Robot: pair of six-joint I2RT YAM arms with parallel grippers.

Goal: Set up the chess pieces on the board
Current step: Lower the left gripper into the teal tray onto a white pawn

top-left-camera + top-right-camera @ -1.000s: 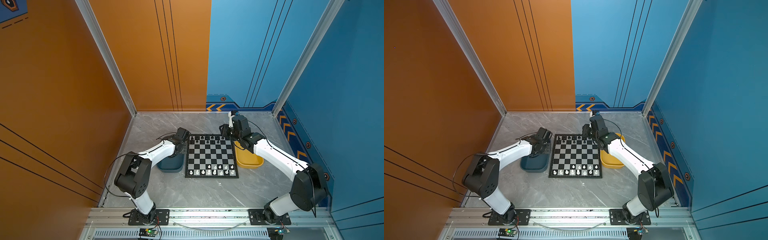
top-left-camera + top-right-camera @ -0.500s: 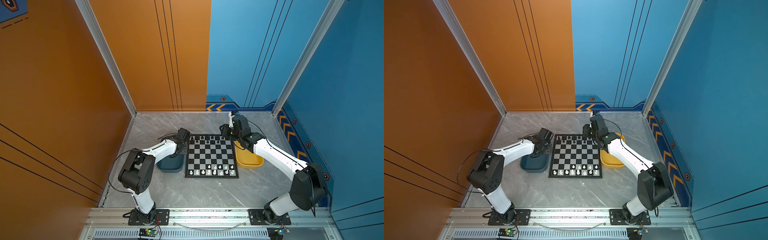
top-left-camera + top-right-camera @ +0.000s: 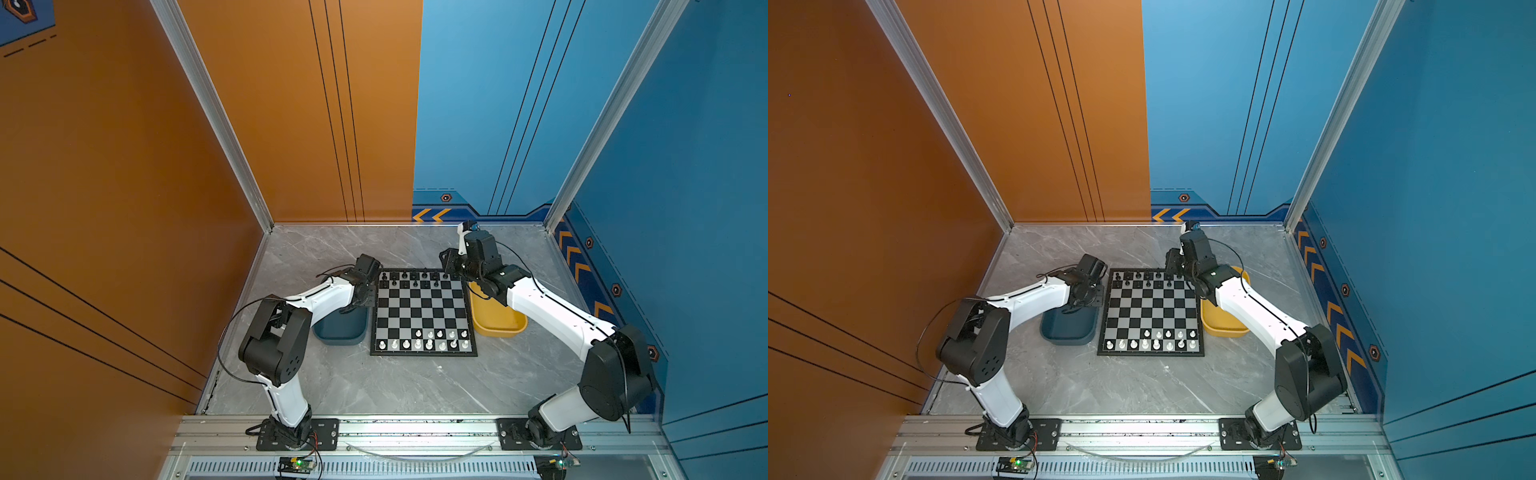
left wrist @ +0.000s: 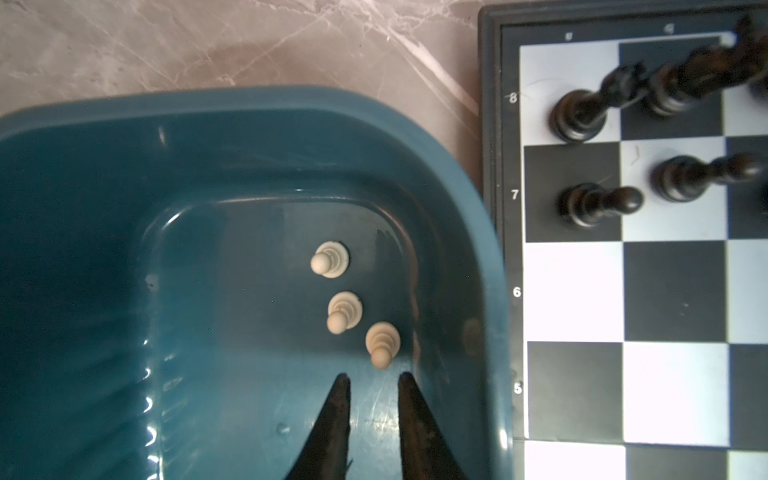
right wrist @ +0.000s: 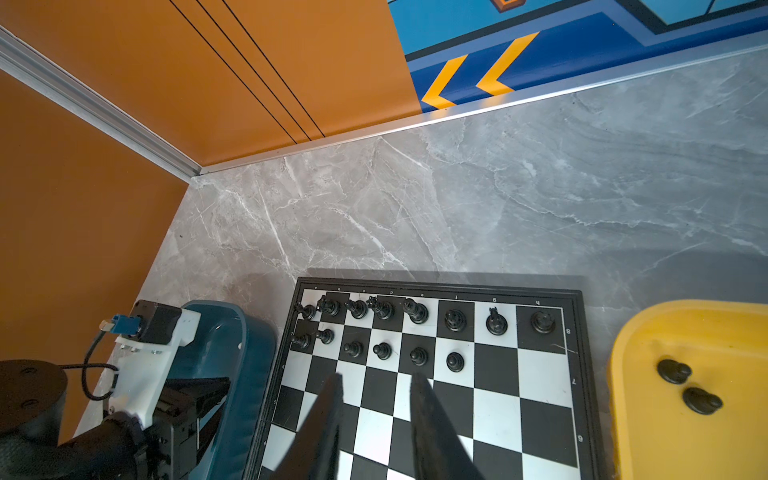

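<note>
Now the board [image 3: 424, 311] holds fourteen black men [image 5: 415, 311], ahead of the right claw [image 5: 376, 378], and thirteen white men [image 3: 429, 344] behind it. Flanking it, the teal tray [image 4: 249, 97] lies under the left claw [image 4: 374, 378] and the yellow tray [image 5: 665, 316] off to the right claw's side. Both claws stand with jaws apart, gripping nothing. Three white pawns [image 4: 382, 343] stand upright in the teal tray, the nearest just ahead of the left claw, in line with its gap, so that arm is nearer. Two black pawns [image 5: 673, 371] wait in the yellow tray.
</note>
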